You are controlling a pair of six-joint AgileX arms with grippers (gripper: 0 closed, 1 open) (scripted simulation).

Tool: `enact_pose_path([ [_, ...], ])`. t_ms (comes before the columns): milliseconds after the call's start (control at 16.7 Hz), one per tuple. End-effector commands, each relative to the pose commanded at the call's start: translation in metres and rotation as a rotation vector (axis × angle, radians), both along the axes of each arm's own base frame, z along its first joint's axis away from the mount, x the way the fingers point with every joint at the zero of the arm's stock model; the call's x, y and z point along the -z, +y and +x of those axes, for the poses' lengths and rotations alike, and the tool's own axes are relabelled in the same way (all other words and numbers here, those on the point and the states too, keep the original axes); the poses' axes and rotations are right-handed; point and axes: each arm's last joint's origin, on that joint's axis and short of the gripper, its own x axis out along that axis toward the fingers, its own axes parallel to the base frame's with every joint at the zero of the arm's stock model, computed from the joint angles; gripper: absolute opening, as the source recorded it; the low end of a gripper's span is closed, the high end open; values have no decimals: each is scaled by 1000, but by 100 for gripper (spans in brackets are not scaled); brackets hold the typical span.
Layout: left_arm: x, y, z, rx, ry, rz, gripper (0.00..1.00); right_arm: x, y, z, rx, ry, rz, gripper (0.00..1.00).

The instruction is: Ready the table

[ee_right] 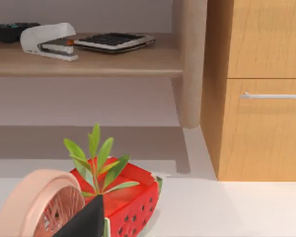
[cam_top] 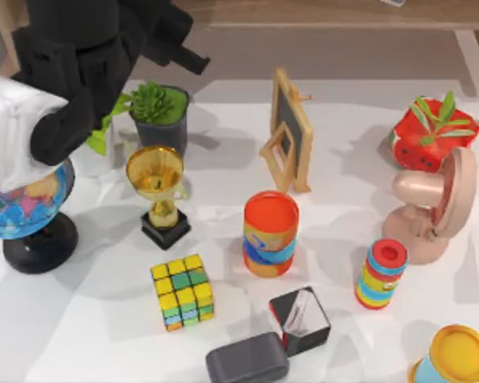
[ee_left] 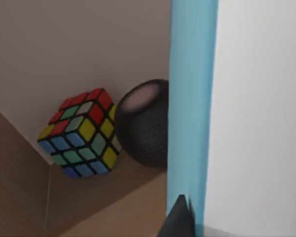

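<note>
The table (cam_top: pixel 96 327) is a broad white top crowded with small items. My left arm (cam_top: pixel 80 72) reaches over the table's back left corner, above a globe (cam_top: pixel 20 203) and against a white block (cam_top: pixel 8 120). In the left wrist view a dark tip of my left gripper (ee_left: pixel 180 219) lies against a white panel with a blue edge (ee_left: pixel 192 98). A dark tip of my right gripper (ee_right: pixel 89 222) shows in the right wrist view, its image overlapping the pink fan (ee_right: pixel 39 202) and the watermelon-shaped planter (ee_right: pixel 121 197) at the table's (ee_right: pixel 227 207) right side.
On the table stand a succulent pot (cam_top: pixel 160 112), gold trophy (cam_top: pixel 160 191), framed chalkboard (cam_top: pixel 291 128), orange can (cam_top: pixel 270 233), striped cylinder (cam_top: pixel 381 274), puzzle cube (cam_top: pixel 182 291), mirrored box (cam_top: pixel 299 319), grey case (cam_top: pixel 246 359) and yellow-lidded cup (cam_top: pixel 459 355). A wooden shelf (ee_right: pixel 89 59) stands behind.
</note>
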Motion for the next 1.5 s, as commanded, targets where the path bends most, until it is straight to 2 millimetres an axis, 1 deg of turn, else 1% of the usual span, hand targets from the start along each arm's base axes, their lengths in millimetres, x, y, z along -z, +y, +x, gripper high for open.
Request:
enact_pose_path([
  [180, -4, 57, -24, 10, -4, 152, 0, 0, 0, 0, 0, 0, 0, 100],
  [360, -5, 110, -45, -3, -22, 305, 0, 0, 0, 0, 0, 0, 0, 100],
  [540, -2, 157, -59, -43, -35, 463, 0, 0, 0, 0, 0, 0, 0, 100],
  [720, 9, 201, -64, -79, -9, 616, 0, 0, 0, 0, 0, 0, 0, 100],
  [900, 34, 241, -60, -69, 63, 738, 0, 0, 0, 0, 0, 0, 0, 100],
  [1080, 61, 274, -48, -21, 115, 826, 0, 0, 0, 0, 0, 0, 0, 100],
  [1320, 86, 308, -19, 47, 87, 929, 0, 0, 0, 0, 0, 0, 0, 100],
  [1500, 99, 324, 4, 86, 39, 993, 0, 0, 0, 0, 0, 0, 0, 100],
])
